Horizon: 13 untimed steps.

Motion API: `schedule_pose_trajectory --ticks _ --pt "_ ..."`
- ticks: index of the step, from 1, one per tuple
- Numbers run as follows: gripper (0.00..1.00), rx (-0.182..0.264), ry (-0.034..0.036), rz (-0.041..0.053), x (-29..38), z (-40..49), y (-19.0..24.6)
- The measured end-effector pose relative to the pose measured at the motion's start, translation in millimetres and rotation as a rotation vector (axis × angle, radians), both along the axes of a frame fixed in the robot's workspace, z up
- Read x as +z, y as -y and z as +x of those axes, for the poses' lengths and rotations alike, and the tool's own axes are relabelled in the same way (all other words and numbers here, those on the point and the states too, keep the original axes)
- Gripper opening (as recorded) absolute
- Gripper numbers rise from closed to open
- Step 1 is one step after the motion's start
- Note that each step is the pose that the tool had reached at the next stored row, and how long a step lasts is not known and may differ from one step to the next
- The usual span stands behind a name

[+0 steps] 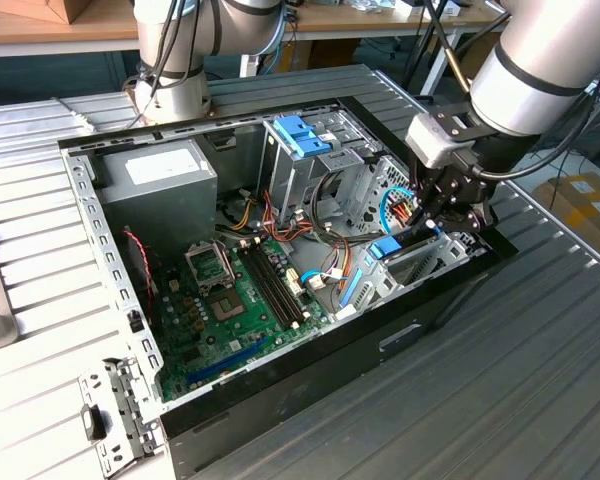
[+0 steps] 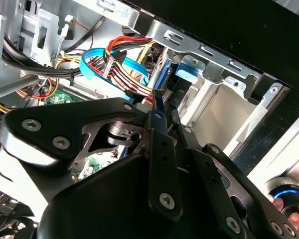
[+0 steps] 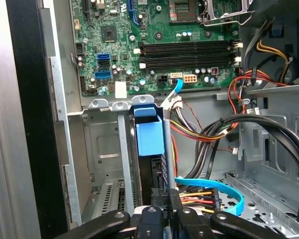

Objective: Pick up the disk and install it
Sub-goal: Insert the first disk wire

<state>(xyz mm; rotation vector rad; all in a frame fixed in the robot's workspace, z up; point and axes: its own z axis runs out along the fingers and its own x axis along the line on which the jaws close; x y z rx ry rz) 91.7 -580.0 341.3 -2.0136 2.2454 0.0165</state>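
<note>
Gripper (image 1: 442,215) clamped on blue-railed silver metal disk (image 3: 150,137), edge-down in steel bay (image 3: 102,144); tilt risks jamming.

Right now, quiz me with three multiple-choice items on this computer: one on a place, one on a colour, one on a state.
1. The disk sits: A in the metal bay; B on the table; C on the power supply.
2. Its rails are: A red; B blue; C green.
3. The jaws are: A wide open; B shut on the disk; C outside the case.

Answers: A, it stands in a slot of the bay. B, blue plastic shows. B, they pinch its edge in both wrist views.
</note>
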Motion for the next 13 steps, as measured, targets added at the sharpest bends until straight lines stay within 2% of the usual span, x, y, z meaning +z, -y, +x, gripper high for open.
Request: schedule_pose_trajectory --ticks 9,10,13 --pt "0.17 -0.003 -0.0003 -0.0005 1.0 -0.1 0.0" --pt "0.17 -0.003 -0.0019 -0.0006 1.0 -0.1 0.0" --pt "0.17 -0.002 -0.0134 -0.0006 0.9 -0.1 -0.1"
